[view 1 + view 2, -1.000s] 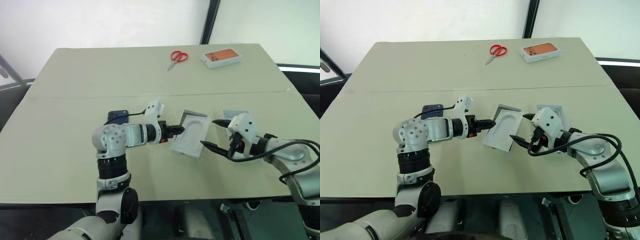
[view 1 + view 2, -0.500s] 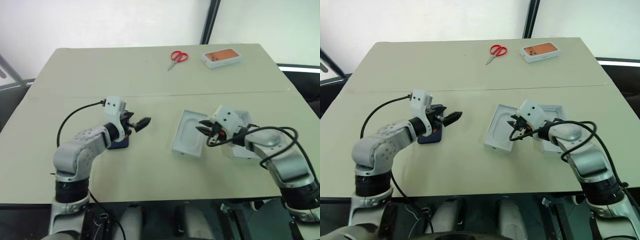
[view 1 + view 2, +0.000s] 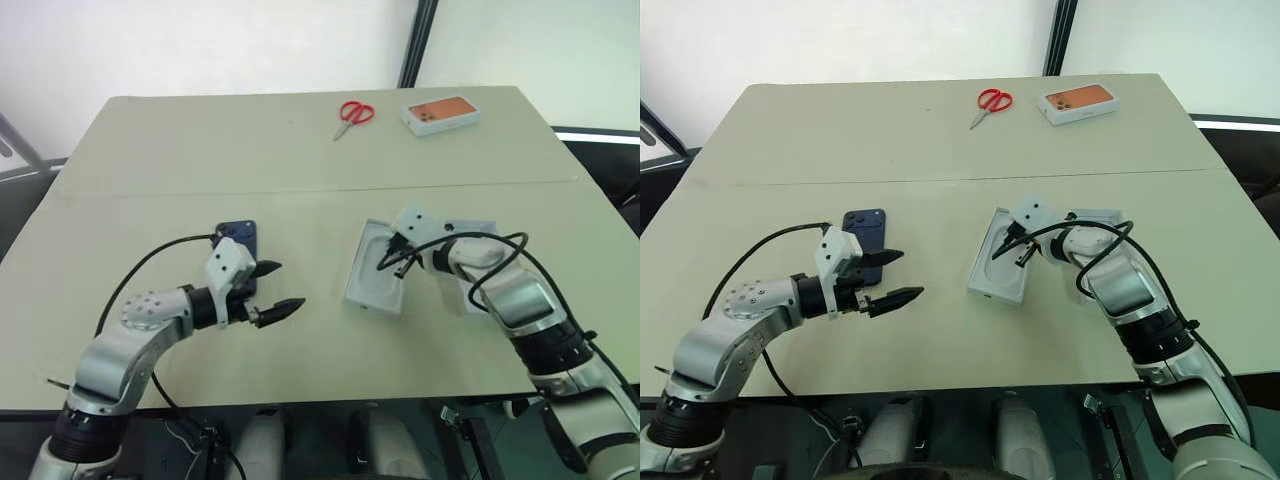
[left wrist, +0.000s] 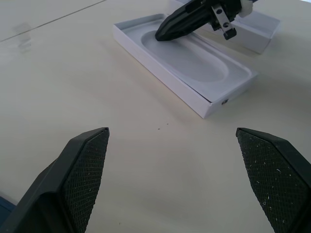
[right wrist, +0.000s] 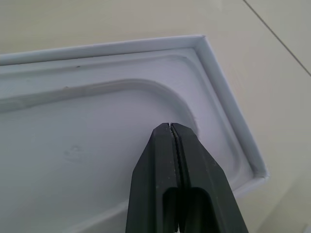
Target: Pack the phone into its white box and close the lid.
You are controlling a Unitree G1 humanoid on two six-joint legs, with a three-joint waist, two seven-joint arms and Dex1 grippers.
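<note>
The left gripper (image 3: pixel 272 290) withdrew; 1 phone (image 3: pixel 237 244), 2 boxes.

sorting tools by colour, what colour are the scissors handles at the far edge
Red; the scissors show best in the left eye view.

We are looking down at a pale beige table (image 3: pixel 300 150) with a seam crossing its width. Behind it, white wall panels (image 3: pixel 200 45) are standing, split by a dark vertical post (image 3: pixel 418 45).
</note>
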